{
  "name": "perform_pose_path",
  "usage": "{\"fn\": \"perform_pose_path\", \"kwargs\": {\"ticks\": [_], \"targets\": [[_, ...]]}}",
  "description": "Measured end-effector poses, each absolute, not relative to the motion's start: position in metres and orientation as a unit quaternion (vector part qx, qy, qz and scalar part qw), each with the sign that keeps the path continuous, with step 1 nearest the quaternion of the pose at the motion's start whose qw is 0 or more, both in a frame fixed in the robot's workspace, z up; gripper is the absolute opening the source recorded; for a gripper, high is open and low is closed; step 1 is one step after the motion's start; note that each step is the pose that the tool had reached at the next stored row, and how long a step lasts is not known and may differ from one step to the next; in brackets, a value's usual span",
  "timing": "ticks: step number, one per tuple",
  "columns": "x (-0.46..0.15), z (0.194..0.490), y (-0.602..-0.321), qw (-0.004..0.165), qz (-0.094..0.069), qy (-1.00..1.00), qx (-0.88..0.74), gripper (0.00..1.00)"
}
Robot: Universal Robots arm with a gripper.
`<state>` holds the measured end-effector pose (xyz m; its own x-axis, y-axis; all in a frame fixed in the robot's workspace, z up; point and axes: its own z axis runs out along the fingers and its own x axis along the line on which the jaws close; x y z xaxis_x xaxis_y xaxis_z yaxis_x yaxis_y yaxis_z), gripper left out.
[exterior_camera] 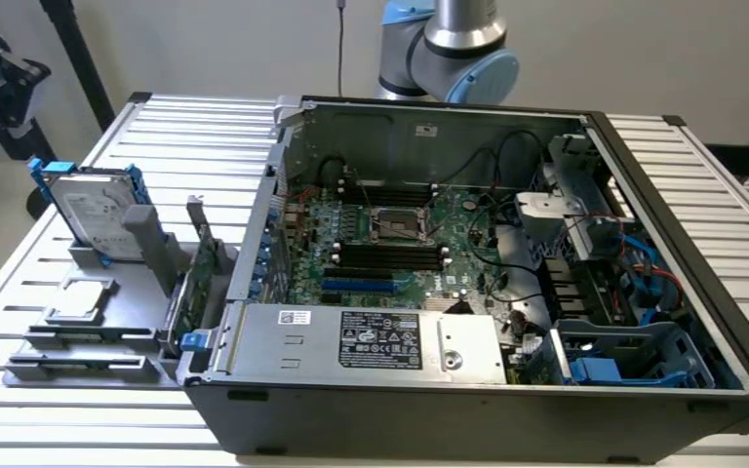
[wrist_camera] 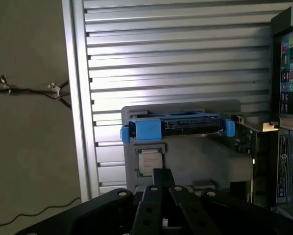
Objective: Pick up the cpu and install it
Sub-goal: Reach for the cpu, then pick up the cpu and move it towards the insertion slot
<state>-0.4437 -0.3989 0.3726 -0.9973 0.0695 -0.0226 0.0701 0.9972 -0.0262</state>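
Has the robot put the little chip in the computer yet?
Not yet. Nothing is done: the cpu lies on the grey holder beside the computer case. The gripper is shut, empty and apart from the cpu. The motherboard socket looks empty, so picking up and installing are both left.

Exterior high, wide; wrist downward; sharing cpu point(exterior_camera: 78, 300)

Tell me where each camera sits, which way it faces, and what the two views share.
Exterior view: off the arm, raised, looking down into the open computer case on the slatted table; the arm stands behind the case.
Wrist view: on the wrist, looking past the shut tool at the grey holder.
Shared: the cpu and the blue-bracketed hard drive on that holder, beside the case.
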Motion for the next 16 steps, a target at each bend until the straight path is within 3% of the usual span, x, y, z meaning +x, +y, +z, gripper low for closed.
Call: {"fn": "perform_pose_path", "kwargs": {"ticks": [16], "targets": [[-0.4495,0.3723,-0.3990,0.011,-0.014,0.999,0.035,0.11]]}}
